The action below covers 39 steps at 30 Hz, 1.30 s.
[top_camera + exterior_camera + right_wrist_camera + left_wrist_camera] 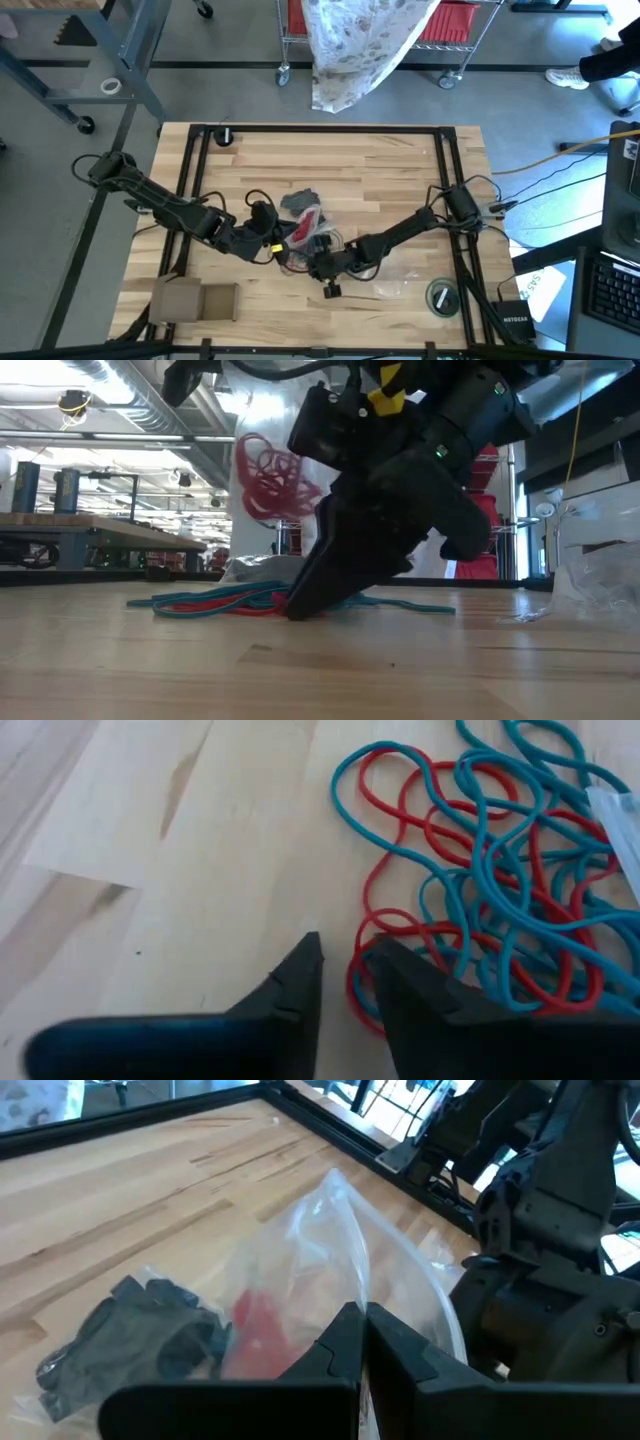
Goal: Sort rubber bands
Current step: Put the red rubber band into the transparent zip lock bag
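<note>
A loose pile of red and teal rubber bands (480, 870) lies on the wooden table (380, 170). My right gripper (345, 955) slants down onto the pile's edge, its fingers a narrow gap apart, with a red band's loop (358, 988) between them. My left gripper (362, 1330) is shut on a clear bag (330, 1240) with red bands (270, 475) inside, held above the table beside the pile. A second clear bag of dark grey bands (140, 1330) lies flat on the table behind it. My left gripper pinches the clear bag's film (352, 1295) between its two shut fingers. The bag stands up past the fingertips, and its red bands hang clear of the table. My right gripper's fingertips (298, 610) stand at the table top, coming slantwise from above. Whether they touch the red loop I cannot tell.
A flat cardboard box (195, 300) lies at the near left. Empty clear bags (395, 285) and a round green-rimmed thing (442, 297) sit at the near right. Black frame rails (455, 180) run along the table's sides. Bare wood lies toward the far edge.
</note>
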### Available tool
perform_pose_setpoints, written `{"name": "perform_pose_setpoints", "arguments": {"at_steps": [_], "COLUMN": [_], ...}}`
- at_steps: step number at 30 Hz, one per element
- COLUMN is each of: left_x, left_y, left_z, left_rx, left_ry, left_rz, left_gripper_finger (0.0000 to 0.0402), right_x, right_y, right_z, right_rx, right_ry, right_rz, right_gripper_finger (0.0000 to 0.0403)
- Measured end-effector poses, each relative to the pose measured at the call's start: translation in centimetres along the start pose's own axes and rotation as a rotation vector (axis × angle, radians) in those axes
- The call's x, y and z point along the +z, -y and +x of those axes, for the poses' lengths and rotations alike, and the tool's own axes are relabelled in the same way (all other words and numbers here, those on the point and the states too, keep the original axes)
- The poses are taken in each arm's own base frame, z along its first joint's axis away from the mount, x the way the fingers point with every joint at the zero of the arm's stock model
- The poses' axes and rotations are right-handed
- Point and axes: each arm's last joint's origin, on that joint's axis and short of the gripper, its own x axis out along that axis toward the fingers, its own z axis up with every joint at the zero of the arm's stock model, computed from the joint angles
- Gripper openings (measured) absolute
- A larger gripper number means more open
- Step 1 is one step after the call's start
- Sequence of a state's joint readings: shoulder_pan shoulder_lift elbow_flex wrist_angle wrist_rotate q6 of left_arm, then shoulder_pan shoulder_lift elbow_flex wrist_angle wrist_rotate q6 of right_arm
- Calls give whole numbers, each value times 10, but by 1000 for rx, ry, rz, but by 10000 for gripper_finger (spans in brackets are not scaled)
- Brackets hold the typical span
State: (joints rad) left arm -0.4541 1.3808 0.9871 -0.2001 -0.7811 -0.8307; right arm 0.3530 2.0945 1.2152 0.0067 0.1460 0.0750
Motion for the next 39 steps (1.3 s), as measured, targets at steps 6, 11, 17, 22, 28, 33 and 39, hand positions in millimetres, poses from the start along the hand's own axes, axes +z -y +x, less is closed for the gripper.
{"name": "perform_pose_setpoints", "arguments": {"at_steps": [6,11,17,22,28,33,39], "left_x": [0,-1,-2,-5,-9,-18,-28], "left_y": [0,1,2,5,8,11,15], "left_z": [0,-1,-2,-6,-10,-7,-3], "left_rx": [0,-3,-10,-27,-45,-42,-45], "left_ry": [-1,-3,-5,-12,-22,-38,-65], "left_rz": [1,3,7,17,31,46,45], "left_gripper_finger": [1,1,1,1,1,1,1], "right_x": [8,28,49,62,77,88,105], "right_y": [-4,-17,-22,-15,-9,-6,-2], "right_z": [-16,-59,-114,-153,-190,-208,-225], "right_rx": [-22,-8,24,32,13,-14,-115], "right_ry": [19,83,194,293,450,585,677], "right_rz": [-35,-64,-65,-42,-30,-58,-101], "right_gripper_finger": [11,3,1,1,1,1,1]}}
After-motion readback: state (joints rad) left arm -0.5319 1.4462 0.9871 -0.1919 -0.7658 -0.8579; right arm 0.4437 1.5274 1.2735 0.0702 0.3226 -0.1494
